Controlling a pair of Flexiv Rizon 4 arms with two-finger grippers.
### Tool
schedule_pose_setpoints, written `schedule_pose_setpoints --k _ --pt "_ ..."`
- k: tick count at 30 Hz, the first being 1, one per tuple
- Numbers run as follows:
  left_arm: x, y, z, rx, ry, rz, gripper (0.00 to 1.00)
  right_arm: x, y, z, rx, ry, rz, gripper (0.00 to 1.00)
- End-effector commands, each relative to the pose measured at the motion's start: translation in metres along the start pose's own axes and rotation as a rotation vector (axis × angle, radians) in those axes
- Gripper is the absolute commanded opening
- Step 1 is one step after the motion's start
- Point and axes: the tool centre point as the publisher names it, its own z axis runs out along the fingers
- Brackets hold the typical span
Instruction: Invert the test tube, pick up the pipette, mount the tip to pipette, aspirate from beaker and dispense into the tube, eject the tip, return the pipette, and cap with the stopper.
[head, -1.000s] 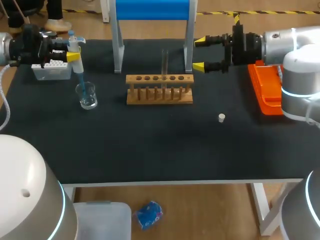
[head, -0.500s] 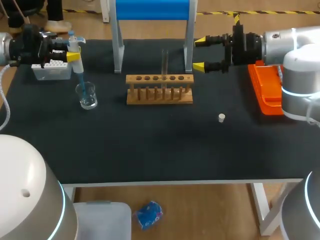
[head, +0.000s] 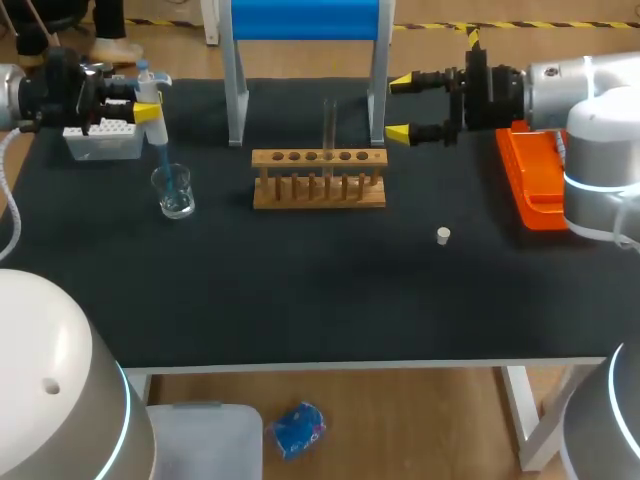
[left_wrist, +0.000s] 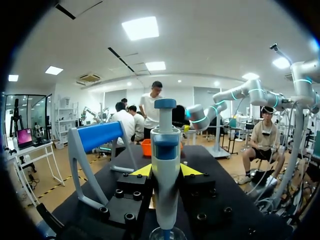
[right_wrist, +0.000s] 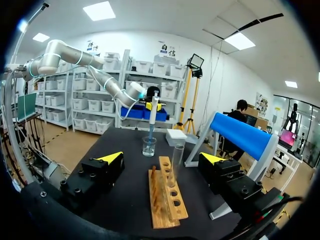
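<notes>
My left gripper (head: 148, 110) is shut on the white and blue pipette (head: 150, 95), held upright at the table's far left. The pipette's blue tip (head: 167, 170) dips into the glass beaker (head: 174, 192). In the left wrist view the pipette (left_wrist: 165, 170) stands between the yellow fingertips, with the beaker rim (left_wrist: 165, 233) just under it. A clear test tube (head: 329, 128) stands upright in the wooden rack (head: 318, 180). My right gripper (head: 400, 108) is open, level with the tube and to its right. From the right wrist the tube (right_wrist: 175, 159) is ahead of the open fingers. A small white stopper (head: 443, 235) lies on the mat.
A white tip box (head: 100, 142) sits behind the beaker at the far left. An orange tray (head: 530, 180) lies at the right edge under my right arm. A blue-topped stand (head: 305, 25) with grey legs rises behind the rack.
</notes>
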Motion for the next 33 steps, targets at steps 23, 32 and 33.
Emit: schedule_pose_setpoints --k 23,32,33 --pt "0.01 -0.053 0.0 -0.042 -0.058 0.071 0.0 0.0 0.0 0.0 -0.001 -0.002 -0.001 1.0" --pt "0.008 -0.085 0.006 -0.077 -0.069 0.081 0.0 0.0 0.0 0.0 -0.001 -0.002 -0.001 1.0" --pt "0.008 -0.089 0.008 -0.08 -0.07 0.077 0.0 0.0 0.0 0.0 -0.001 -0.002 -0.001 1.0"
